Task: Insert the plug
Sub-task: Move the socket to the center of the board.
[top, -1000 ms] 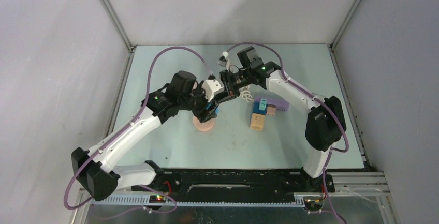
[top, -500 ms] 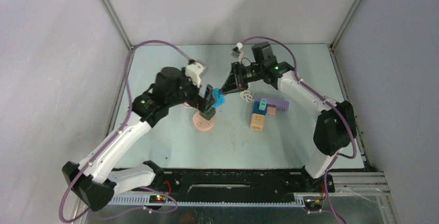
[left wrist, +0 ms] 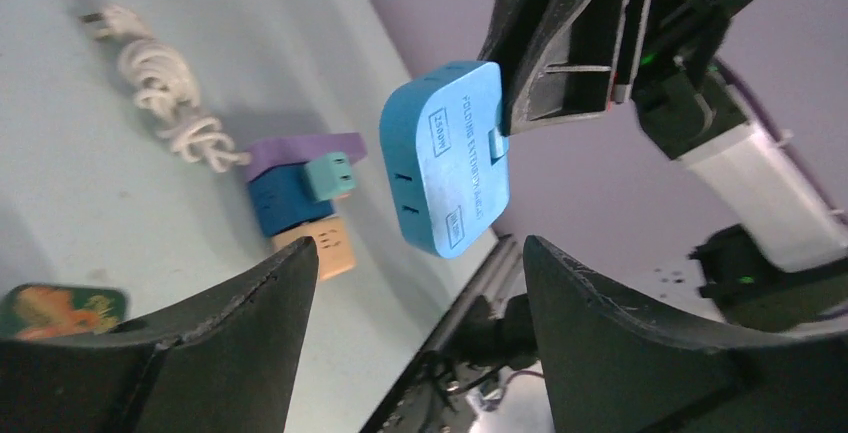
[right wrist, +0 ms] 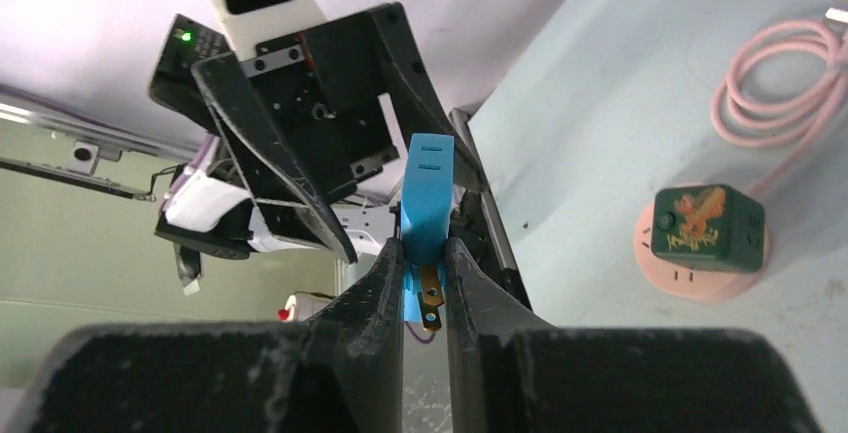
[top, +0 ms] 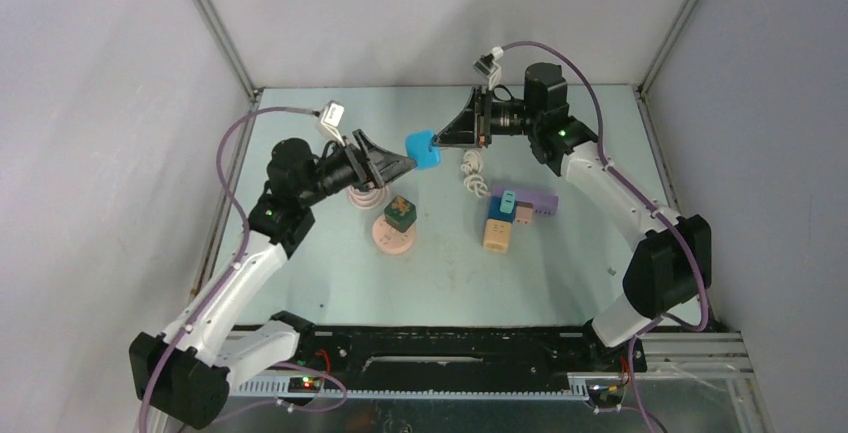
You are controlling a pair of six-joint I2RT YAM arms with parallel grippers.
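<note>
The left end effector (top: pixel 402 163) is hanging over the desk (top: pixel 330 273) with its two black fingers (left wrist: pixel 200 338) spread wide, and it is holding nothing. Just past its fingertips, the right end effector (right wrist: pixel 425 273) is pinching the flat blue plastic plug (top: pixel 422 150) tight between its narrow fingers (right wrist: pixel 382 288).

The plug is up in the air between the two end effectors, close to the left one but apart from it. It is a thin blue slab with round corners. Its wide face (left wrist: pixel 445 158) is showing raised words, and its narrow edge is showing small slots. A little brass prong (right wrist: pixel 432 298) is sticking out at the pinched end.

The desk is pale blue-green and a bit scuffed. A dark green cube with an orange picture (top: pixel 400 212) is sitting on a round pink disc (top: pixel 392 242). To the right of it, a bunch of purple, blue, teal and tan blocks (top: pixel 512 213) is sitting pressed together. A coiled pink cable (right wrist: pixel 790 83) is lying behind the cube. A knotted white cord (top: pixel 472 166) is lying behind the blocks. Plain grey walls (top: pixel 420 13) with metal corner posts (top: pixel 215 23) are standing around the desk.
</note>
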